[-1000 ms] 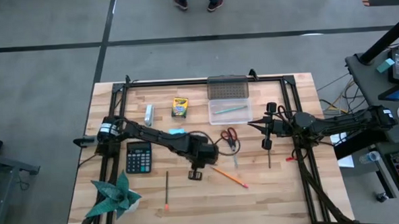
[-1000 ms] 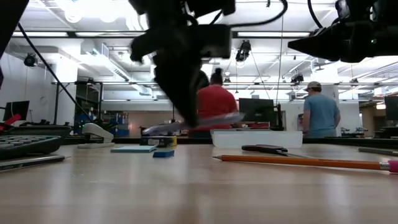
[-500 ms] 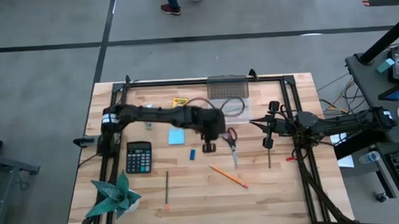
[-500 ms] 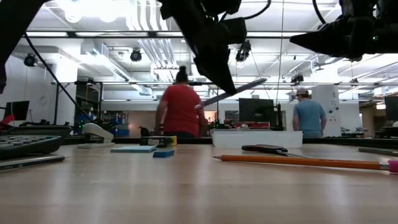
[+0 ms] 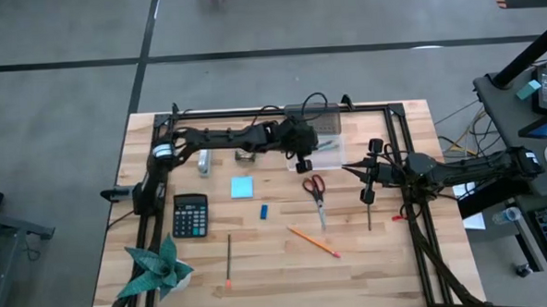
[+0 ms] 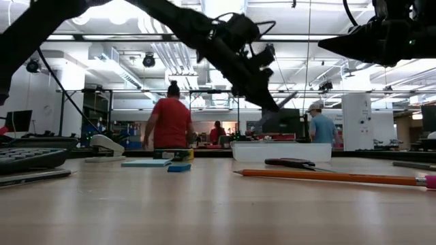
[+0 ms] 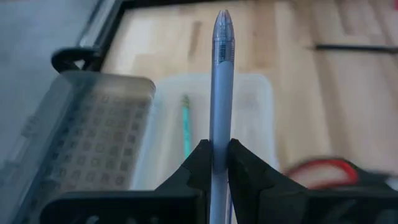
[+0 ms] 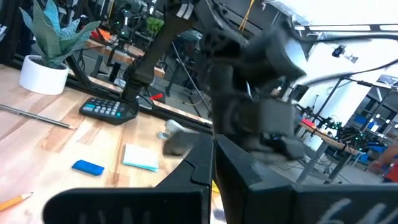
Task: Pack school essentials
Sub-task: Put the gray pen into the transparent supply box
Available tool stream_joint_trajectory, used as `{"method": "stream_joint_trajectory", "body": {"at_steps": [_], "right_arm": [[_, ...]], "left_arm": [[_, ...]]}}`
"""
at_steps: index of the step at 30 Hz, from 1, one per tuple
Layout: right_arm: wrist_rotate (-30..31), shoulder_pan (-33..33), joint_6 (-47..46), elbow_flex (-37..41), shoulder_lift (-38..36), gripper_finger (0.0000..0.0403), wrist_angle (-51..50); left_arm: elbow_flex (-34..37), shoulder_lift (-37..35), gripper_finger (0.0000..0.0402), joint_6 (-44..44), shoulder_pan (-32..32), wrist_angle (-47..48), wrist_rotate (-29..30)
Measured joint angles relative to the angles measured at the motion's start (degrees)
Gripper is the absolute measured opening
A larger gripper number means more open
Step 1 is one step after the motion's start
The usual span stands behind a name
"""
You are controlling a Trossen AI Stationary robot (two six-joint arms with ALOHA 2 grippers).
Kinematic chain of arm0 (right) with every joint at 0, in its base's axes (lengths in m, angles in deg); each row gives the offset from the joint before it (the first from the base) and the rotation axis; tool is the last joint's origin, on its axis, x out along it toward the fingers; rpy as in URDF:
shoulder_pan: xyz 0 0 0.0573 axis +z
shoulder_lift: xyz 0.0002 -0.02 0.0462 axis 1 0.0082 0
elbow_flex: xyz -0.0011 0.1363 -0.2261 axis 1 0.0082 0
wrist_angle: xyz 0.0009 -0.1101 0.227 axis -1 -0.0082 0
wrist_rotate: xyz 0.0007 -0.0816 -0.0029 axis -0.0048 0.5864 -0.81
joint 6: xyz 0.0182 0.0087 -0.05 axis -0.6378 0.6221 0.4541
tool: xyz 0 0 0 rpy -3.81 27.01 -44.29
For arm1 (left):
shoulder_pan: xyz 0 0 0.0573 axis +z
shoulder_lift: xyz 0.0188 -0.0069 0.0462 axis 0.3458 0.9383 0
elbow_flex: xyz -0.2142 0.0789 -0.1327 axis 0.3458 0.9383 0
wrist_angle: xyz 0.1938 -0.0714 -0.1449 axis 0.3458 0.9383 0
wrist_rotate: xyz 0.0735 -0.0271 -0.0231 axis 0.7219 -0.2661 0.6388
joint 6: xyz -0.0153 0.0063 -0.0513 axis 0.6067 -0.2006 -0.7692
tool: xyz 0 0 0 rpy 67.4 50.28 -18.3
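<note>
Now, pen (image 7: 221, 93): one, long and pale blue, pinched in the left claw (image 7: 213, 163), tip pointing out past the fingers.
Box (image 7: 249, 106): one clear box right under the pen, with one green pencil (image 7: 185, 127) inside; its lid (image 7: 93, 137) lies open beside it.
Nearer arm: the left one.
Right claw (image 5: 368, 172): waits near the scissors (image 5: 314, 188), pressed together.
On the tabletop (image 5: 389, 259): one scissors, one orange pencil (image 5: 312, 242), one note pad (image 5: 242, 187), one eraser (image 5: 264, 210).

A black calculator (image 5: 190, 215) lies near the tabletop's (image 5: 399, 268) left edge; a green potted plant (image 5: 155, 268) fills its front-left corner.
</note>
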Motion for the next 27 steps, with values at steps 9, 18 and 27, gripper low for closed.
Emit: {"method": "stream_joint_trajectory", "body": {"at_steps": [9, 18, 27], "right_arm": [[0.02, 0.00, 0.85, 0.00, 0.02, 0.0009, -0.01], [0.02, 0.00, 0.83, 0.00, 0.02, 0.0009, -0.02], [0.02, 0.00, 0.81, 0.00, 0.02, 0.0009, -0.05]], "left_arm": [[-0.17, 5.31, 0.0013, 0.08, 0.84, -7.34, -0.17], [-0.11, 6.13, 0.0013, 6.88, 1.18, -7.19, 2.30], [-0.13, 6.39, 0.0026, 13.22, 1.53, -7.02, 5.55]]}}
